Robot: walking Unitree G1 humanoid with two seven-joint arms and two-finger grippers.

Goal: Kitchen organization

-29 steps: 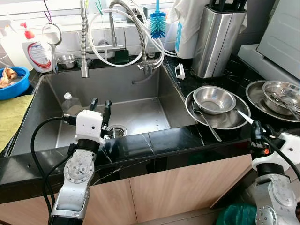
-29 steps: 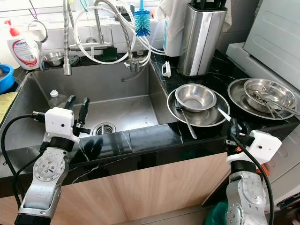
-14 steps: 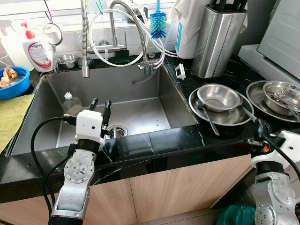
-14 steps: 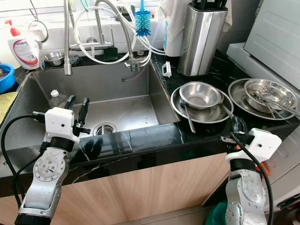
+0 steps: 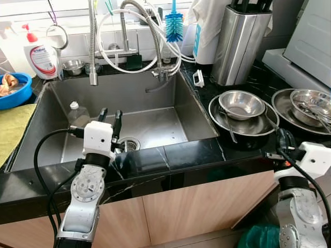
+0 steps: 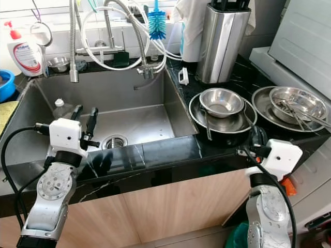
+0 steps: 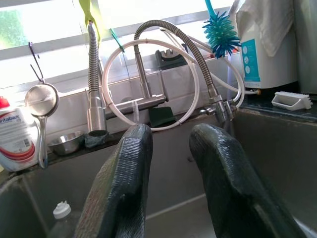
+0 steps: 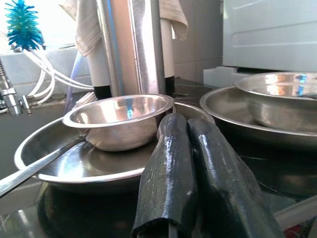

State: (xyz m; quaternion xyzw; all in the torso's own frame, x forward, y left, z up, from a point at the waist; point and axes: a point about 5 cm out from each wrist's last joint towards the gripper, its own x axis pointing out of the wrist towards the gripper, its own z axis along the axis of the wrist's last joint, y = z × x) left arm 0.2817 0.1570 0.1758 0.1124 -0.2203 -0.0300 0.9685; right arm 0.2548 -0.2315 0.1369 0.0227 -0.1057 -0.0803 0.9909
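A steel plate [image 5: 217, 118] on the black counter right of the sink carries a small steel bowl [image 5: 241, 104] and a spoon [image 5: 226, 125]. My right gripper [image 5: 282, 138] is shut on the handle of a utensil, level with the counter edge just in front of and to the right of that plate. In the right wrist view its fingers [image 8: 171, 148] point at the bowl [image 8: 119, 119]. My left gripper [image 5: 110, 117] stands open and empty over the sink's front edge, above the drain [image 5: 129, 143]. In the left wrist view it [image 7: 171, 133] faces the tap [image 7: 148, 101].
A second steel plate [image 5: 282, 106] with a bowl and utensils sits far right. A steel knife block [image 5: 240, 44] stands behind the plates. A plastic bottle [image 5: 75, 111] lies in the sink [image 5: 155, 121]. A blue bowl [image 5: 14, 92] and yellow cloth [image 5: 13, 129] are at the left.
The head view has not shifted. My right gripper has edged up and closer to the front of the plate with the bowl. The left arm has not moved.
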